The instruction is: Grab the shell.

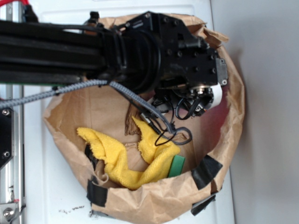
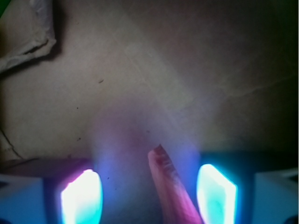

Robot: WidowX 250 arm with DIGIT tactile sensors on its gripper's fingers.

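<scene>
The claw (image 2: 148, 193) is held spread wide above the brown paper floor of the bag (image 1: 233, 126). The shell (image 2: 169, 191) is seen between the glowing fingers (image 2: 80, 196), its thin point untouched by either.

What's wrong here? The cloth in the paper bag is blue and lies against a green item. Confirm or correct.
The colour: the cloth in the paper bag is yellow, not blue, per the exterior view. It does lie against the green item.

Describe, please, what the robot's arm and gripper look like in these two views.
The arm is matte black with visible screws; a grey braided cable and thin black wires trail from it, and a white cylindrical part sits at its tip. In the wrist view, the gripper has two pale glowing fingers, pink-white and cyan.
</scene>
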